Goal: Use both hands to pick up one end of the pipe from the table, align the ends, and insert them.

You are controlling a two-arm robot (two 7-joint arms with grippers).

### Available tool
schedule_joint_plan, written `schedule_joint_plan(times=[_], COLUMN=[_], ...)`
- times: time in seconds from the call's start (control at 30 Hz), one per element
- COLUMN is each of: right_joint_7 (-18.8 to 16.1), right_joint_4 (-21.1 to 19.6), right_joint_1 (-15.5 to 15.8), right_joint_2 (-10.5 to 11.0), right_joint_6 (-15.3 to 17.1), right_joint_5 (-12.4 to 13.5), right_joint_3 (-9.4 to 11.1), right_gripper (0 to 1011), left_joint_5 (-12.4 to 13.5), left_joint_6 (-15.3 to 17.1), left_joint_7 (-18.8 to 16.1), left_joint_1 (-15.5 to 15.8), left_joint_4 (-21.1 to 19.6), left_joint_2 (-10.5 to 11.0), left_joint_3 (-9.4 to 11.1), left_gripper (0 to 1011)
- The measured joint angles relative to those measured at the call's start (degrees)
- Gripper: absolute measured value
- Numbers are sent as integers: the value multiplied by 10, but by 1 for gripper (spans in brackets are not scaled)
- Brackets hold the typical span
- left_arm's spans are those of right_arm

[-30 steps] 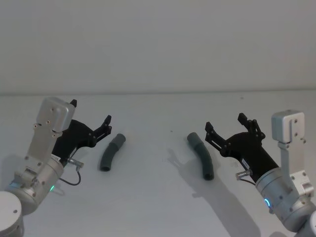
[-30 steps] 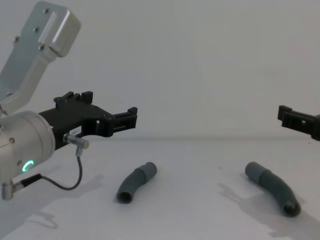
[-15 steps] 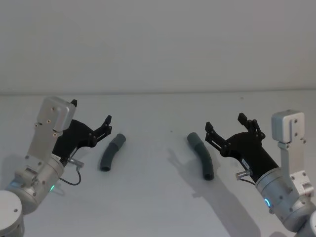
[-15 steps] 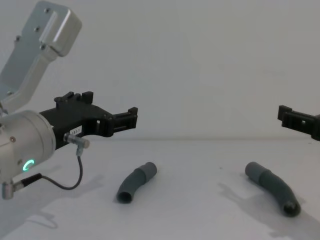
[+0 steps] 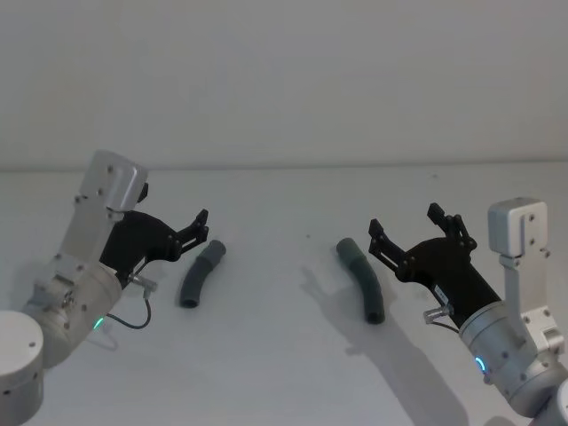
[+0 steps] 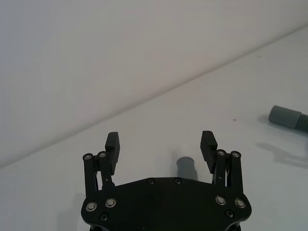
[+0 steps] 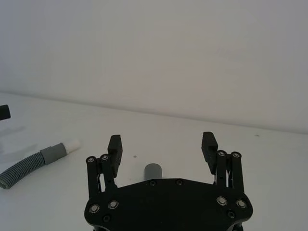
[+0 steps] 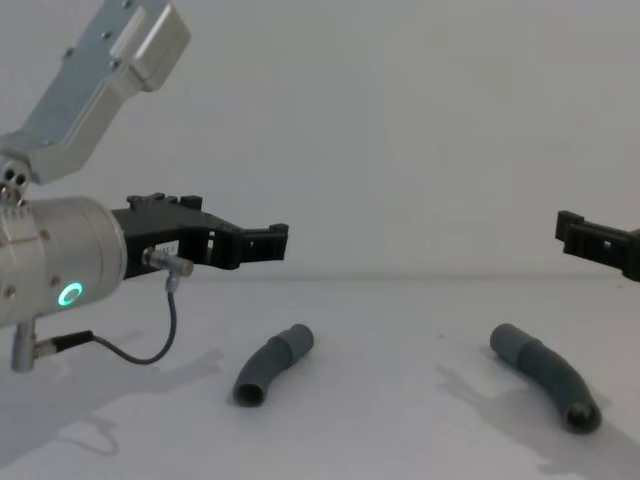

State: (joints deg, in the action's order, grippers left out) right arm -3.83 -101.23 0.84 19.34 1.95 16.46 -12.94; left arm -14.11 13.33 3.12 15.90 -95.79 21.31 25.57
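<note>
Two curved dark-grey pieces of the pipe lie apart on the white table [image 5: 284, 373]. The left piece [image 5: 200, 273] [image 8: 272, 362] is just right of my open left gripper [image 5: 173, 204] [image 8: 262, 243], which hovers above the table. In the left wrist view the gripper [image 6: 160, 139] frames that piece's end [image 6: 185, 166] beyond its fingers. My right gripper [image 5: 405, 220] [image 7: 161, 141], also open, hovers right of the right piece [image 5: 362, 280] [image 8: 545, 372], with that piece's end [image 7: 153, 171] beyond its fingers. The left piece carries a white tip [image 7: 72, 144].
A plain white wall rises behind the table's far edge [image 5: 284, 167]. Bare tabletop lies between the two pieces and in front of them. A thin black cable [image 8: 130, 352] loops under the left wrist.
The left arm has swung a little to the right, bringing its gripper nearer the left piece. The right arm and both pieces have not moved.
</note>
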Motion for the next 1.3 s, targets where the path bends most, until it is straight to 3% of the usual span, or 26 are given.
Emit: schedule_joint_plan(times=[0.3, 0.57, 1.0, 1.3], right_joint_7=[0, 0, 0, 0], right_joint_4=[0, 0, 0, 0], right_joint_1=[0, 0, 0, 0], right_joint_2=[0, 0, 0, 0], right_joint_6=[0, 0, 0, 0], right_joint_5=[0, 0, 0, 0], right_joint_3=[0, 0, 0, 0], right_gripper=[1002, 1002, 1002, 1002], left_joint_5=[-19, -27, -31, -29], left_joint_6=[77, 109, 126, 132], left_joint_7=[26, 34, 42, 62], left_joint_1=[22, 35, 61, 84], left_joint_4=[-3, 12, 65, 102], left_joint_2=[-1, -9, -32, -44], left_joint_3=[0, -4, -7, 4], left_gripper=[1001, 1002, 1002, 1002])
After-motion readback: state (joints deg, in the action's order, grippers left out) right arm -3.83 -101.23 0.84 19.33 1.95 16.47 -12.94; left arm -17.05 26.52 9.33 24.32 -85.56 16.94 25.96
